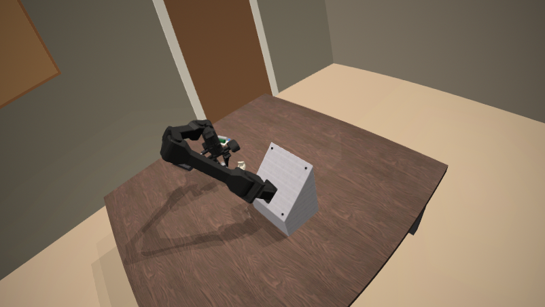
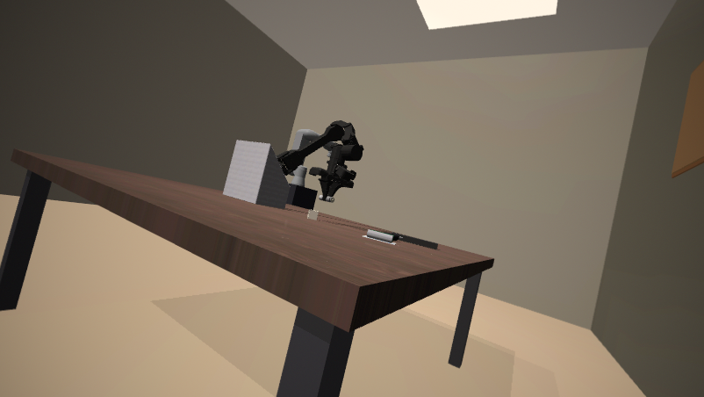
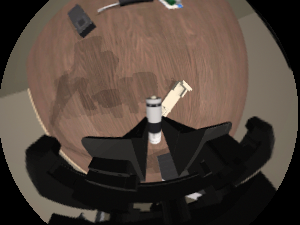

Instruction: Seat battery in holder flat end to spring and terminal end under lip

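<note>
My gripper (image 3: 153, 119) (image 2: 326, 197) is shut on the battery (image 3: 154, 115), a small cylinder with a white and a dark band. The battery sticks out forward between the fingers, its capped end away from the palm, and is held above the wooden table (image 1: 362, 171). The small cream holder (image 3: 176, 95) (image 1: 240, 165) (image 2: 312, 214) lies on the table just ahead and to the right of the battery's tip in the wrist view, apart from it. In the top view the arm hides the battery.
A grey wedge-shaped block (image 1: 291, 183) (image 2: 251, 172) stands at the arm's base. A long thin tool (image 2: 401, 238) (image 3: 122, 5) and a small green and blue item (image 1: 225, 140) (image 3: 171, 3) lie farther off. A dark square piece (image 3: 80, 20) lies at the wrist view's upper left.
</note>
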Robot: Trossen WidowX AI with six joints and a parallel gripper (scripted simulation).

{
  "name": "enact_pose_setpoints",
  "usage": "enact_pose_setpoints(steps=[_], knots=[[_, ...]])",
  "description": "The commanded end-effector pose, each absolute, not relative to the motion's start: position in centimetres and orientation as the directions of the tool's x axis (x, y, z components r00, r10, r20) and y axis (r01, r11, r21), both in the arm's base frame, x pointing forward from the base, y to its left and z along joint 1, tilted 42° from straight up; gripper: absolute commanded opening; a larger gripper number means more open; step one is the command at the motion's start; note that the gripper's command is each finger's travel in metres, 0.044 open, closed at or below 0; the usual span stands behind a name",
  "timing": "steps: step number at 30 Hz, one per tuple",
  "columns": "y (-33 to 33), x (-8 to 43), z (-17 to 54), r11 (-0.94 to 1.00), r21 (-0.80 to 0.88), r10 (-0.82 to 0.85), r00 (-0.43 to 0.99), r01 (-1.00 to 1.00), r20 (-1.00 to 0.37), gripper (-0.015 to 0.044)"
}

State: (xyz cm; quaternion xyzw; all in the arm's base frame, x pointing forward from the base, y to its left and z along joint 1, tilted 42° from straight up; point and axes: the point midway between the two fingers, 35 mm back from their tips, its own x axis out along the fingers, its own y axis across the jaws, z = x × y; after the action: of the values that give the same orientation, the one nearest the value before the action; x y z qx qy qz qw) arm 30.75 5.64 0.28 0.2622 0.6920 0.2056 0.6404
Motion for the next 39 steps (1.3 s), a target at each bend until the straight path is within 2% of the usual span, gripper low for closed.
enact_pose_setpoints(steps=[1,8,15,39], knots=[[3.9,31.0,-1.3,0.749,0.572,0.623,-0.061,0.333,-0.780,0.0061],[0.7,31.4,-3.5,0.598,0.425,0.631,-0.072,0.679,-0.772,0.0061],[0.8,31.5,-3.5,0.589,0.424,0.630,-0.062,0.687,-0.774,0.0061],[3.2,31.7,-6.6,0.600,0.417,0.476,0.114,0.683,-0.872,0.0061]])
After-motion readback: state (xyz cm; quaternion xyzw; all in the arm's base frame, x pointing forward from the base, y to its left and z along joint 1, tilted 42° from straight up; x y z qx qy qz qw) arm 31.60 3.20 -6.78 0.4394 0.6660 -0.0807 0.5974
